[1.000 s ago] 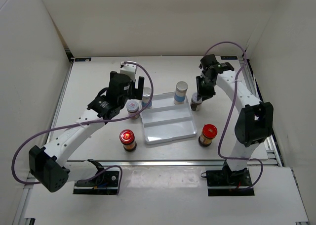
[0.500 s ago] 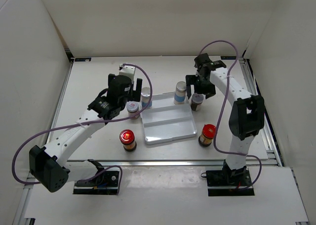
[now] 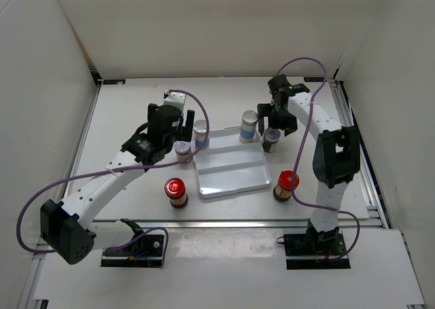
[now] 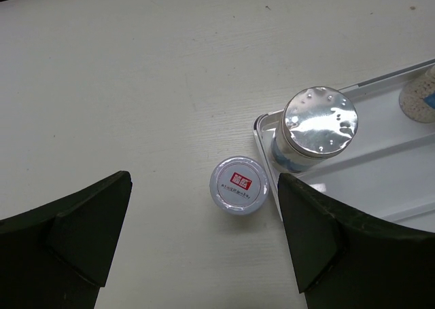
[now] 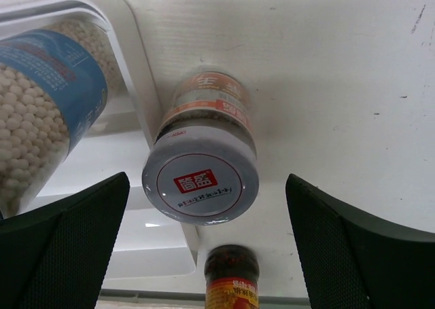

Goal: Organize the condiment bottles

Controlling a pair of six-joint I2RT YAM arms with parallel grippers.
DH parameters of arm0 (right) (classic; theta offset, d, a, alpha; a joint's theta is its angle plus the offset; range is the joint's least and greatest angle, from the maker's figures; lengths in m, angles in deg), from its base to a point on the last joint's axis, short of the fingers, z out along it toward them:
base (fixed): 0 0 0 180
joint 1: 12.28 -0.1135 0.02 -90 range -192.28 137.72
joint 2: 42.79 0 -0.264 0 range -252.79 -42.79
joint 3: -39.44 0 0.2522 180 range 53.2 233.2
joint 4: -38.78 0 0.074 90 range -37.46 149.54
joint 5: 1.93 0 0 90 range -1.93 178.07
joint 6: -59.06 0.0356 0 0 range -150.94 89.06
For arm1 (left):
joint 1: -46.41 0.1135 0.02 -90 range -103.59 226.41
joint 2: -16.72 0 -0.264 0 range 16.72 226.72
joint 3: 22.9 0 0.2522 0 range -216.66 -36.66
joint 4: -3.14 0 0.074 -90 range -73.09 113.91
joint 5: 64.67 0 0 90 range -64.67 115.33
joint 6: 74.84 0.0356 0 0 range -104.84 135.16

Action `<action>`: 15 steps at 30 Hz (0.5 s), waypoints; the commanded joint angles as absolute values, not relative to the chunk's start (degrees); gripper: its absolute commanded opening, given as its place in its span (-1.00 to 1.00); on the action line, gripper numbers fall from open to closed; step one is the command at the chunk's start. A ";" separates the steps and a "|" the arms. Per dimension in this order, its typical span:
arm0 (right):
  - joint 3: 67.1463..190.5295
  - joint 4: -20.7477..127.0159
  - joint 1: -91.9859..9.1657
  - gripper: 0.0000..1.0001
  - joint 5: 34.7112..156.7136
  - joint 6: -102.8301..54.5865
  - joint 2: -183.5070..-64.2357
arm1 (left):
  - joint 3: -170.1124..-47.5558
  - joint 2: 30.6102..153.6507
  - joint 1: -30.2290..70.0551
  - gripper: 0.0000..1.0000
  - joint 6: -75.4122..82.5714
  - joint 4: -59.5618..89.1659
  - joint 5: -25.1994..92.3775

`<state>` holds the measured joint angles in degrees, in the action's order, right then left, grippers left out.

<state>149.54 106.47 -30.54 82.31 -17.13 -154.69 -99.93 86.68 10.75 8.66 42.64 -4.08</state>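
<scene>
Your right gripper (image 3: pixel 274 123) has its jaws spread wide and holds nothing; a second ago they were closed at the short silver-lidded jar (image 5: pixel 200 181). That jar stands upright, lid up and long axis vertical, on the table (image 3: pixel 136 112) just beside the right edge of the tray (image 3: pixel 231 185), directly below and between the spread fingers. The wrist has swung slightly left toward the tall white jar (image 3: pixel 249 126) in the tray's far corner. Your left gripper (image 4: pixel 204 187) hangs open above the second short jar (image 4: pixel 238 185), also upright.
</scene>
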 commanded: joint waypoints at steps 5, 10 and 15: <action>149.28 103.95 -28.64 0.87 82.45 -15.64 -156.96 | -99.86 84.49 10.55 0.98 8.22 43.54 -5.52; 148.13 102.90 -27.58 0.64 84.11 -15.12 -158.10 | -99.86 84.49 10.55 0.98 8.74 44.15 -5.52; 147.08 102.37 -26.44 -0.13 84.12 -15.12 -157.49 | -99.86 84.49 10.55 0.98 8.74 44.15 -5.52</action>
<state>148.27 103.37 -27.53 84.15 -15.39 -157.90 -99.91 86.57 10.75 8.70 43.74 -4.30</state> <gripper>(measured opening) 0.687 0.992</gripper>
